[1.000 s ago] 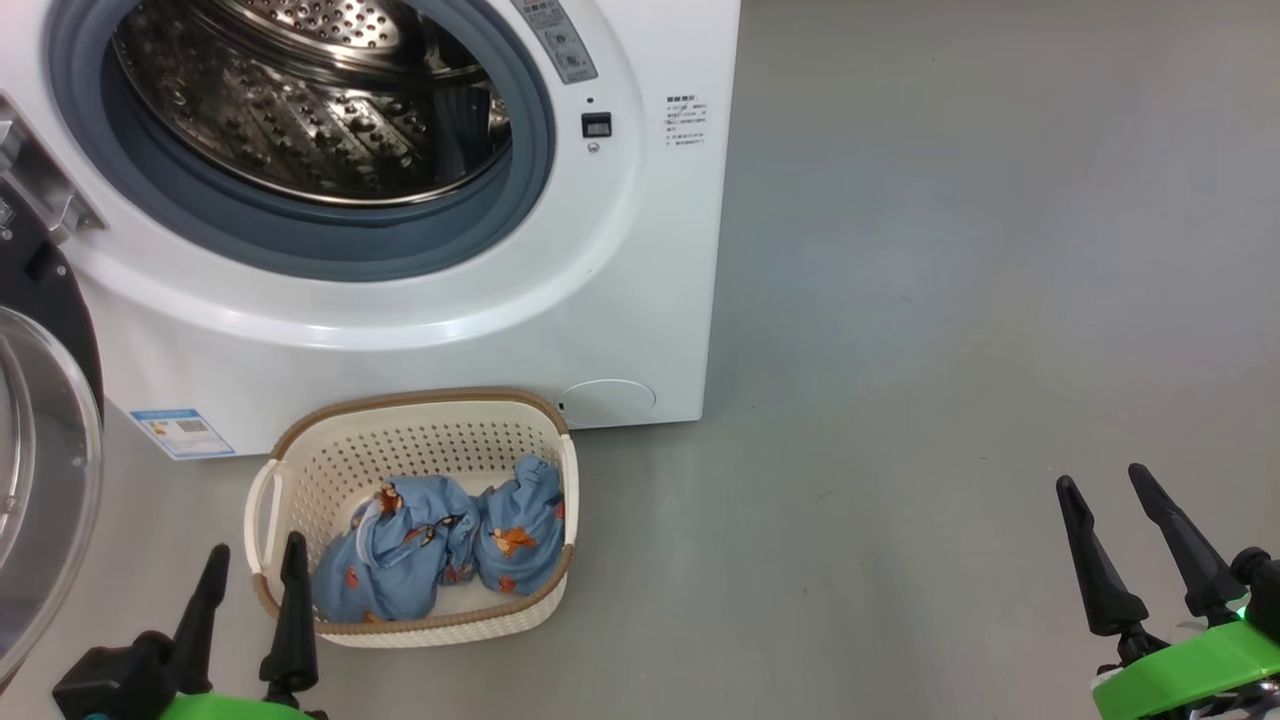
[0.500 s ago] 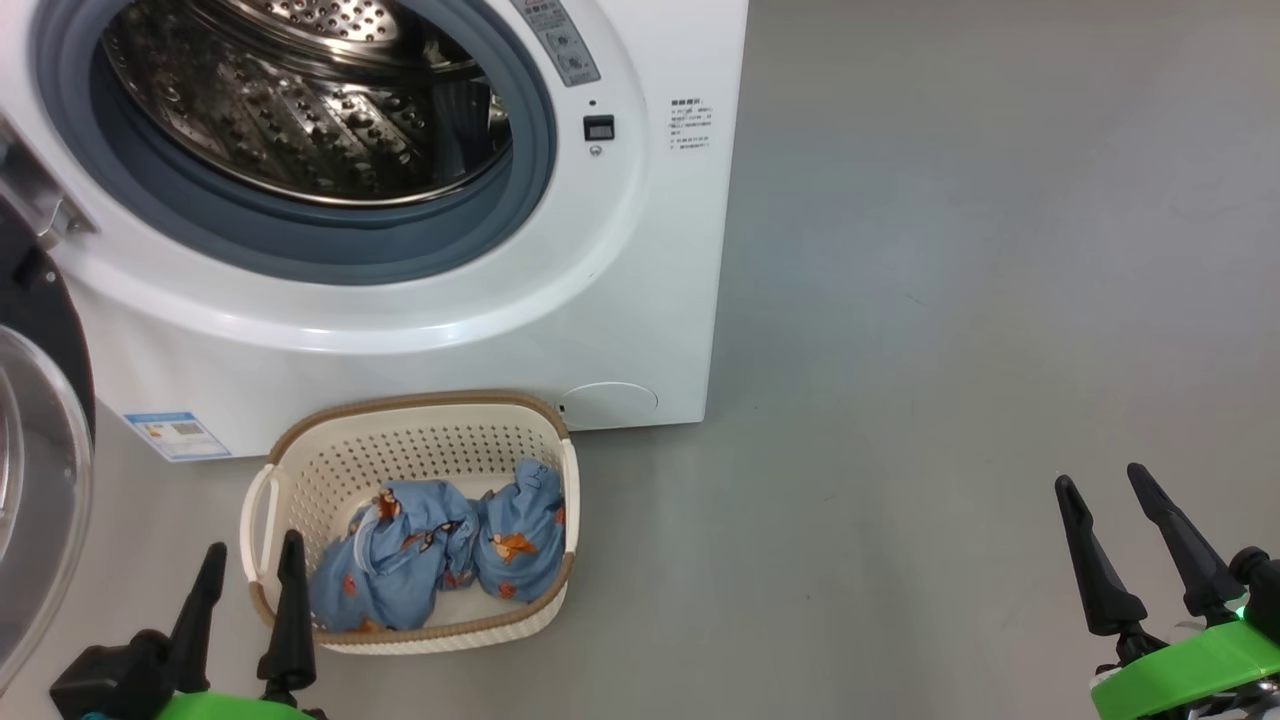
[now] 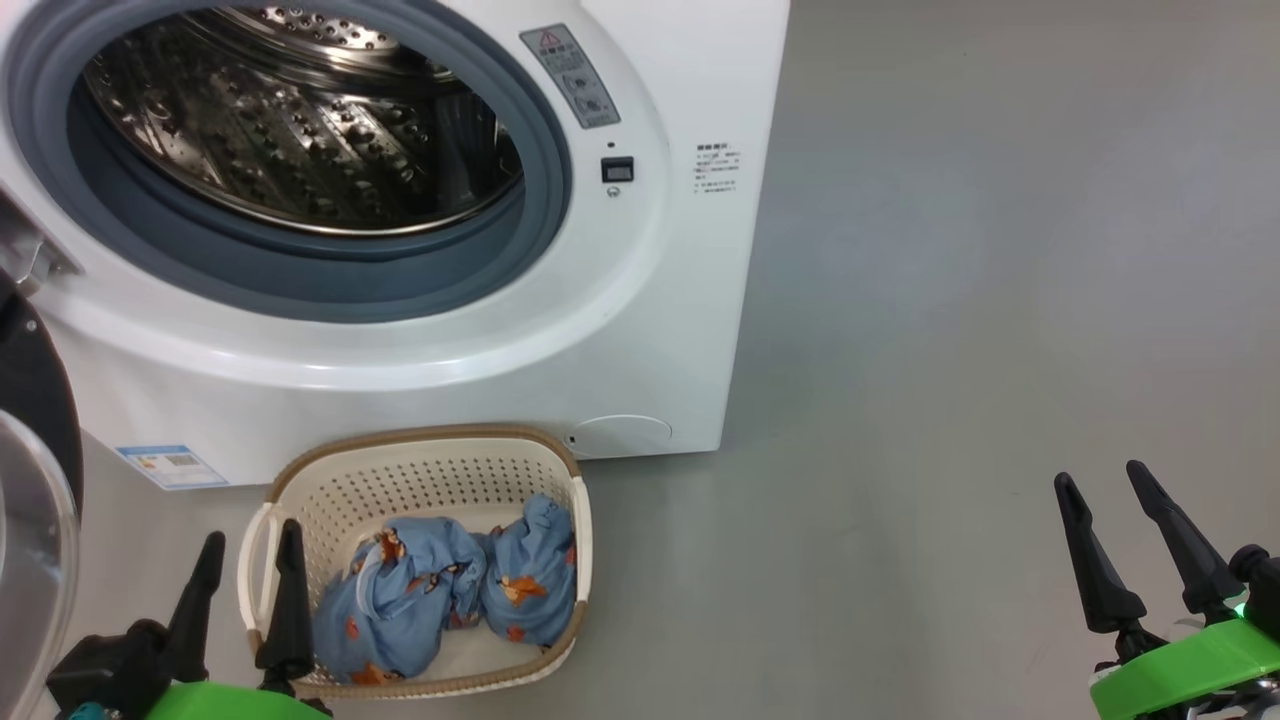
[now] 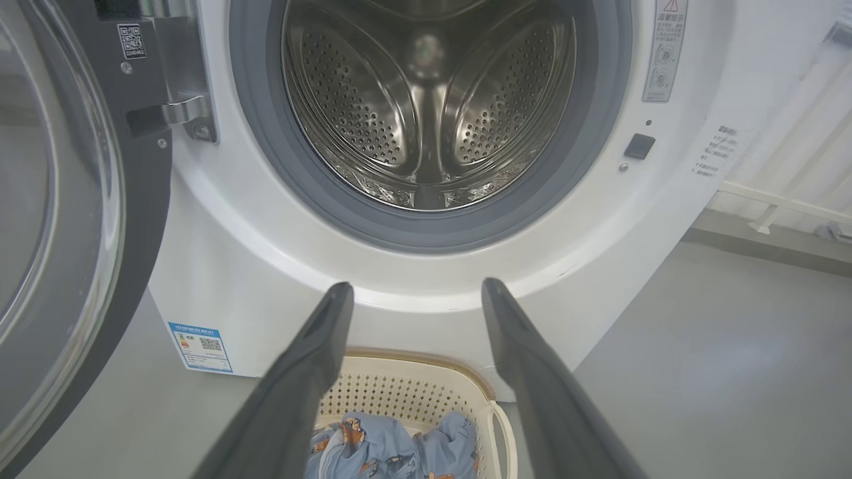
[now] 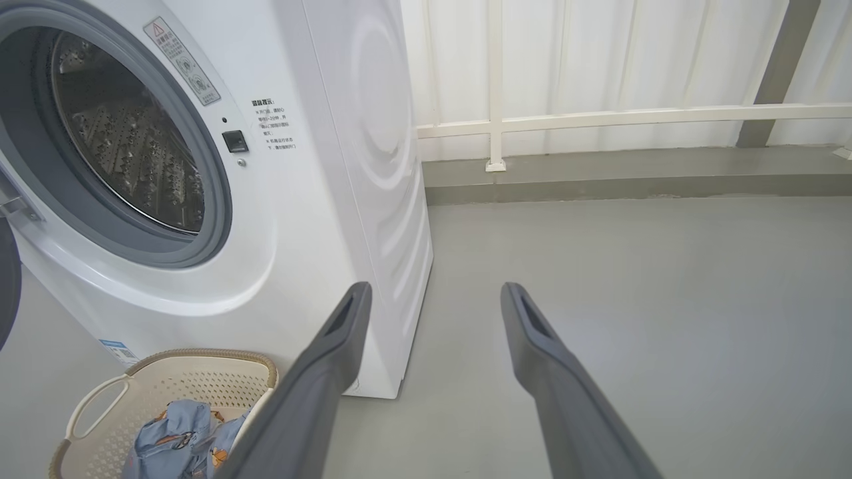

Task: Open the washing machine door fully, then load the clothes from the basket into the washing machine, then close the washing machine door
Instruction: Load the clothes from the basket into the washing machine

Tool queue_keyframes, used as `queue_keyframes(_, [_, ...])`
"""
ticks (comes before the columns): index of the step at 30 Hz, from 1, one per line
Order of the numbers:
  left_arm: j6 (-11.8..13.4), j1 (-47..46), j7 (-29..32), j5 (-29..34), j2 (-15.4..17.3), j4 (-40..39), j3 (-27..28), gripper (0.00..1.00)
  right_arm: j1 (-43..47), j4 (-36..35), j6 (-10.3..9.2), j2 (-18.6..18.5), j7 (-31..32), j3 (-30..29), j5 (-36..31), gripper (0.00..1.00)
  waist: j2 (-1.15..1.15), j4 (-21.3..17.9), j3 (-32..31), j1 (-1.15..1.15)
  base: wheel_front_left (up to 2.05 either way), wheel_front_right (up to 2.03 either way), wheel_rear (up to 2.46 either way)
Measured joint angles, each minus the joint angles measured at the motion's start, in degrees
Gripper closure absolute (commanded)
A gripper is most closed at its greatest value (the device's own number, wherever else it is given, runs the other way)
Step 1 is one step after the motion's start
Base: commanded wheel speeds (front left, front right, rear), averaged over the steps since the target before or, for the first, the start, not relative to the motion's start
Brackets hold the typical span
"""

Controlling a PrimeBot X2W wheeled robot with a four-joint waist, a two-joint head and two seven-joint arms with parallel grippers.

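Washing machine [image 3: 640,330] stands on the grey floor [image 3: 950,300], steel drum [image 3: 300,130] exposed. Washing machine door [image 4: 143,199] hangs open at its left. Basket [image 3: 420,475] sits on the floor just before the machine's front. Clothes [image 3: 440,590], two bundles, lie inside the basket. Left claw [image 3: 252,532]: fingers parted, empty, by the basket's left handle. Right claw [image 3: 1098,474]: fingers parted, empty, well apart from the basket.
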Motion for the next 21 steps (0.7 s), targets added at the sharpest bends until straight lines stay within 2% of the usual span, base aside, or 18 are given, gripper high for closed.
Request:
queue_keyframes(5, [0.0, -0.8, 0.0, 0.1, 0.0, 0.5, 0.0, 0.00, -0.1, -0.1, 0.00, 0.0, 0.0, 0.1, 0.0, 0.00, 0.00, 0.1, 0.3, 0.01, 0.66, -0.81, 0.15])
queue_keyframes(12, [0.0, -1.2, 0.0, 0.8, -0.2, 1.5, -0.3, 0.00, -0.2, -0.3, 0.00, 0.1, 0.0, 0.1, 0.0, 0.00, 0.00, 0.4, 1.3, 0.00, 0.08, -0.08, 0.00])
queue_keyframes(21, [0.0, -2.9, 0.0, 3.3, -1.2, 7.8, -2.1, 0.00, -1.5, -0.7, 0.00, 0.2, 0.0, 0.4, 0.5, 0.00, 0.00, 0.3, 3.2, 0.00, 0.00, 0.00, 0.00])
